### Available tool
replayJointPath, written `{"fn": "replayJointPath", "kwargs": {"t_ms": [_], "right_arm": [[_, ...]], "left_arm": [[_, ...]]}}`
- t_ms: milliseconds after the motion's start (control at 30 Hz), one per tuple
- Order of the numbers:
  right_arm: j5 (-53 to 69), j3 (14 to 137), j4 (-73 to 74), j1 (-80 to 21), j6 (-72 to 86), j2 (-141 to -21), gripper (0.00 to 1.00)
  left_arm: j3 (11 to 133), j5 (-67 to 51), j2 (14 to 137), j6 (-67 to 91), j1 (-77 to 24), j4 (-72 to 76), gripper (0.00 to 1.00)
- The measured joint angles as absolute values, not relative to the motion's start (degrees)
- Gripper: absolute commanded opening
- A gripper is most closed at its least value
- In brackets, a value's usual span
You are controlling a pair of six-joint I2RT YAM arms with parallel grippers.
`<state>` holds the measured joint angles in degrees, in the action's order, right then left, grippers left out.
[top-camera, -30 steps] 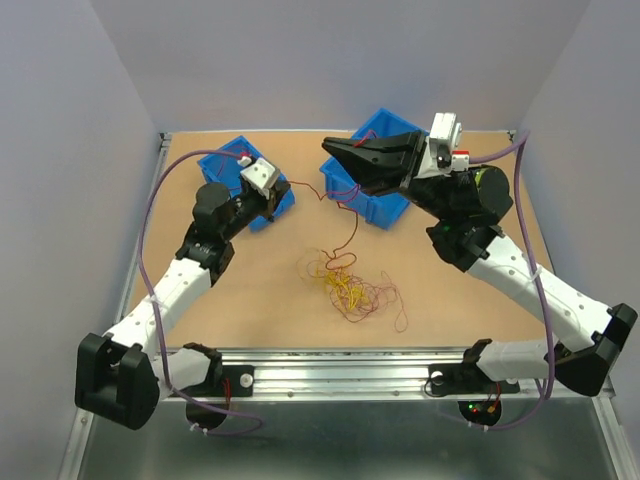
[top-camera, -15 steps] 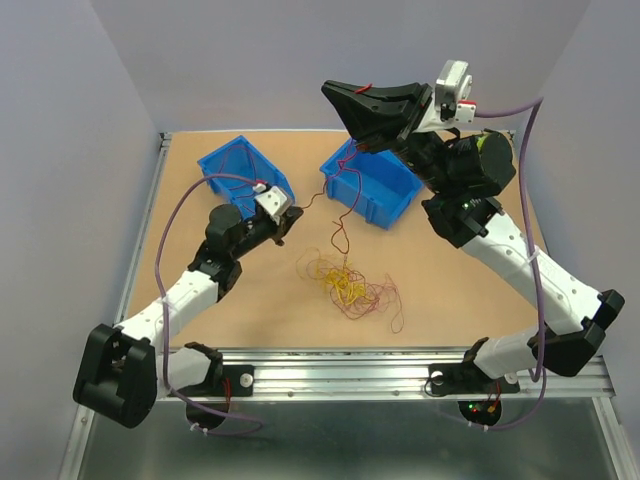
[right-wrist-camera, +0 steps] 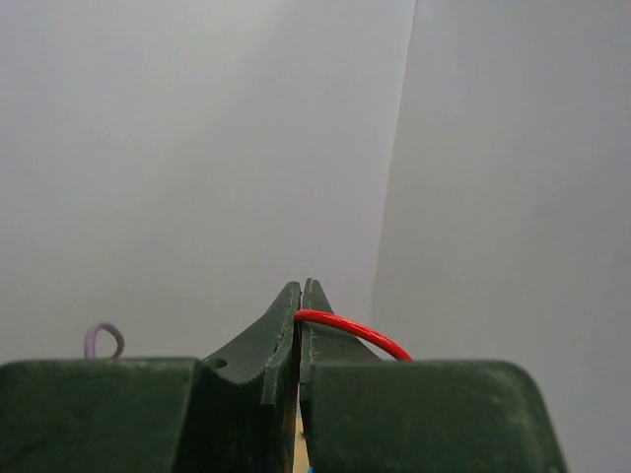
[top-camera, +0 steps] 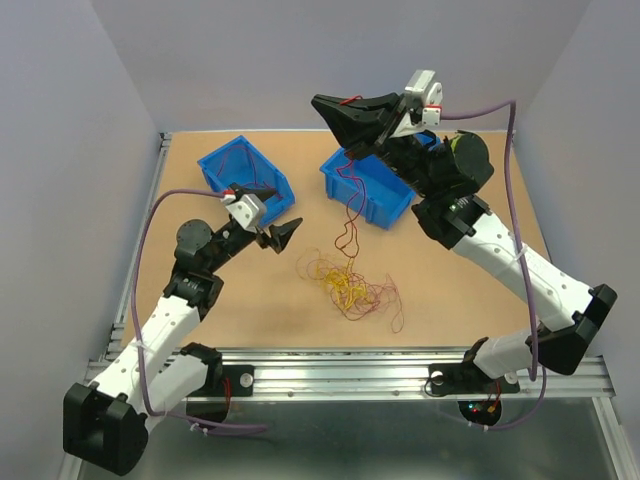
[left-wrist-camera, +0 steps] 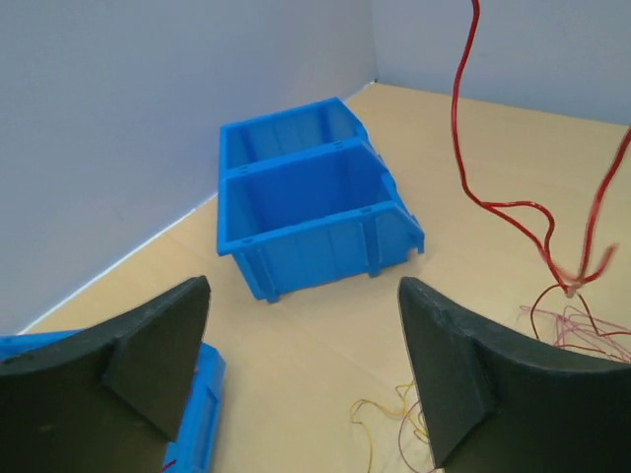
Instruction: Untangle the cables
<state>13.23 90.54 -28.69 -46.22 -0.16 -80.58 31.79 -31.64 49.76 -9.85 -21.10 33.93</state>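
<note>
Hanging from the right tool (top-camera: pixel 325 106) is a single red strand (top-camera: pixel 346 236) of the cables. The tool's fingers are pressed together on it high above the table (top-camera: pixel 200 290). In the right wrist view the two black fingertips (right-wrist-camera: pixel 289 313) meet with no gap, and the red strand (right-wrist-camera: pixel 351 328) arches out from between them to the right.

From that grip the strand drops in loose kinks, its long axis close to vertical. In the top view it passes in front of the right blue bin (top-camera: pixel 385 195) and ends in a small loop just above the tangle (top-camera: pixel 350 290). The left wrist view shows the same strand (left-wrist-camera: pixel 456 103) coming down from the upper edge and bending toward the heap.

The tangle lies on the table, roughly midway between the two arms and nearer than both bins. It is a flat scribble of hair-thin loops, yellow and orange at its core and dark red around its rim. It is wider than it is deep, and its long axis slants from the far left to the near right, where one red loop trails outward.

The left tool (top-camera: pixel 275 212) has its fingers spread wide and holds nothing. It sits just left of the tangle and beside the left blue bin (top-camera: pixel 225 165).
</note>
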Motion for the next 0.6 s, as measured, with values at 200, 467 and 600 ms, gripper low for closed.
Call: {"fn": "replayJointPath", "kwargs": {"t_ms": [200,467,600], "right_arm": [[13.3,89.8,-28.4,-46.2,-0.5,-82.0,0.01],[13.5,89.8,-28.3,-46.2,-0.4,-83.3,0.01],[13.7,89.8,-28.6,-46.2,-0.2,-83.7,0.00]], "left_arm": [[41.0,-35.8,50.0,-6.0,-20.1,28.8,0.97],[54.5,-46.9,58.1,-2.3,-21.5,29.4,0.99],[54.9,-50.6,60.9,-1.5,-22.7,30.7,0.99]]}}
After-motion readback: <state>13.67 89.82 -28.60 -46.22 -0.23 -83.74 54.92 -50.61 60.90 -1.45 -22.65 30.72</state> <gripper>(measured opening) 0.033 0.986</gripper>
